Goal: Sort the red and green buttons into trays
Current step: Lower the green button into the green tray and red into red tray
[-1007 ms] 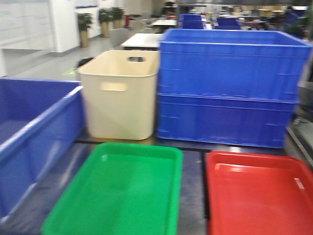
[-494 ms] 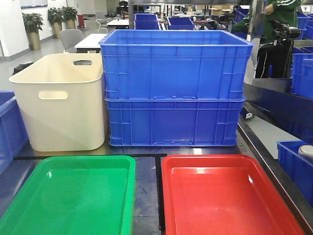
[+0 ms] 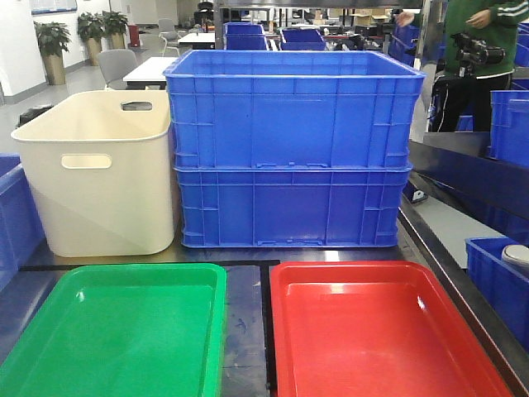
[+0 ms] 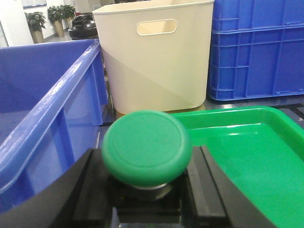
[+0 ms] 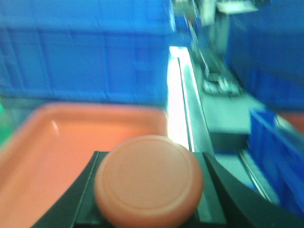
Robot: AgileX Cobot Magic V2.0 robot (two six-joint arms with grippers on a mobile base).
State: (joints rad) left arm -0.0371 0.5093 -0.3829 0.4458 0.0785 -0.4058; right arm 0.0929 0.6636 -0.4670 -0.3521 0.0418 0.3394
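Green button first: its mushroom cap filled the left wrist view, and the dark base beneath it sat clamped between the two black fingers of the left gripper. That claw was closed on the button, cap facing up toward the camera. Just beyond it and to the right lay the green tray. I could not tell from that angle whether the button hung over the tray's rim or just short of it.

Over on the other side the right wrist view was blurred, but I could make out the red button in the same kind of grip — the right gripper closed narrow around its base, a dark finger on either side. The red tray lay ahead of it, to the left.

From the front camera, the two trays lay side by side, green left and red right, apart, with a strip of dark table between them. Behind the green one stood the cream tub with its handle holes; behind the red one, two stacked blue crates just beside the tub. Another blue crate ran along the left edge. In the far background stood a person in a green jacket.
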